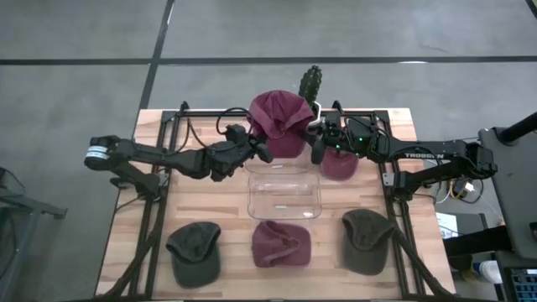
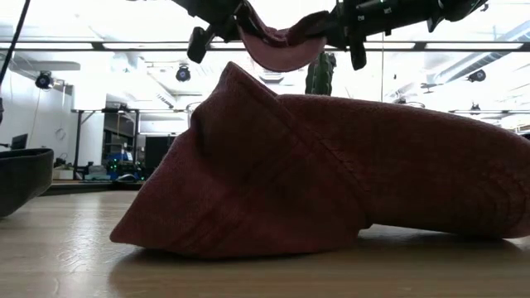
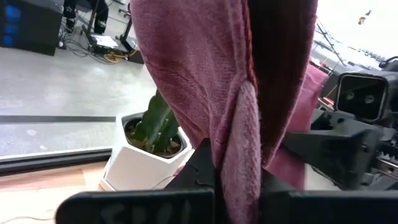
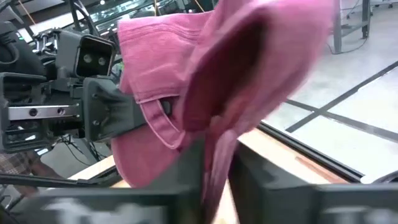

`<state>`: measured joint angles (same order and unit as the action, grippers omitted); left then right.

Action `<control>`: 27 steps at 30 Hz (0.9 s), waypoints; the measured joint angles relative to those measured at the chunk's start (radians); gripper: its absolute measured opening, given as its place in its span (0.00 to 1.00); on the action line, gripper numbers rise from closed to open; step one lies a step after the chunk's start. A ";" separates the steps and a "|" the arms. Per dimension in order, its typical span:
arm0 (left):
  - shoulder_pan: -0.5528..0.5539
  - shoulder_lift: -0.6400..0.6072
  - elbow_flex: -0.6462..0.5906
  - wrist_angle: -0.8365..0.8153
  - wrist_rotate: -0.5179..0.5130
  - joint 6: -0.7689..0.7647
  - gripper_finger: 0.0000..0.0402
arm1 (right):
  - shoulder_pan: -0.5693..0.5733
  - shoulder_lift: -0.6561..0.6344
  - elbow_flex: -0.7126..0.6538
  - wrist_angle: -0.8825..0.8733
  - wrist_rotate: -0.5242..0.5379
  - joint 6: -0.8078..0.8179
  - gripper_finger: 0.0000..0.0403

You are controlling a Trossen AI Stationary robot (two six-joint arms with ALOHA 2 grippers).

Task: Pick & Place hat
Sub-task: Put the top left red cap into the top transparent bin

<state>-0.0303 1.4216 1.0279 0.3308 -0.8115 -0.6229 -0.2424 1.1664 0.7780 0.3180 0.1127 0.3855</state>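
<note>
both arms hold one maroon hat stretched between them above the back of the table, probably so it hangs open and level over the clear plastic bin just in front; the left gripper is pinched on one edge of the fabric, the right gripper clamped on the opposite edge. the potted cactus stands just behind the hat; another maroon hat and two dark green hats lie along the front edge, apparently waiting their turn, though whether the bin is the goal is only a guess.
</note>
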 joint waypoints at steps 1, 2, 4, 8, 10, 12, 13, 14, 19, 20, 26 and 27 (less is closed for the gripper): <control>0.000 0.000 0.000 0.000 0.002 0.000 0.01 | -0.001 0.000 0.000 0.000 -0.001 0.001 0.05; 0.000 0.000 0.000 -0.001 0.004 0.000 0.02 | -0.001 0.000 0.000 0.000 -0.002 0.003 0.05; -0.001 0.000 -0.001 -0.007 0.013 0.000 0.05 | -0.001 0.000 0.000 0.000 -0.002 0.002 0.04; -0.002 -0.001 -0.001 -0.026 0.043 0.001 0.11 | -0.001 0.000 0.000 0.000 -0.003 0.000 0.03; 0.000 -0.001 -0.001 -0.036 0.073 0.001 0.13 | -0.001 0.000 0.000 -0.002 -0.004 0.000 0.03; 0.000 -0.002 -0.001 -0.036 0.097 0.015 0.15 | -0.001 0.000 0.000 -0.004 -0.004 0.000 0.03; 0.000 -0.003 -0.001 -0.035 0.108 0.027 0.16 | -0.001 0.000 0.000 -0.004 -0.004 0.000 0.03; 0.000 -0.005 -0.001 -0.037 0.123 0.044 0.17 | -0.001 0.000 0.000 -0.005 -0.004 0.000 0.03; 0.000 -0.049 -0.001 -0.153 0.192 0.169 0.21 | -0.008 -0.009 0.000 -0.029 -0.013 0.000 0.02; 0.000 -0.064 -0.001 -0.202 0.195 0.200 0.22 | -0.009 -0.013 0.000 -0.034 -0.016 0.000 0.02; 0.000 -0.166 -0.001 -0.548 0.190 0.282 0.22 | -0.033 -0.047 0.007 -0.128 -0.005 0.004 0.02; 0.001 -0.184 -0.001 -0.589 0.189 0.281 0.22 | -0.038 -0.052 0.019 -0.168 -0.012 0.005 0.02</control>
<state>-0.0296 1.2381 1.0271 -0.2584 -0.6224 -0.3416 -0.2805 1.1142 0.7967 0.1503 0.1008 0.3906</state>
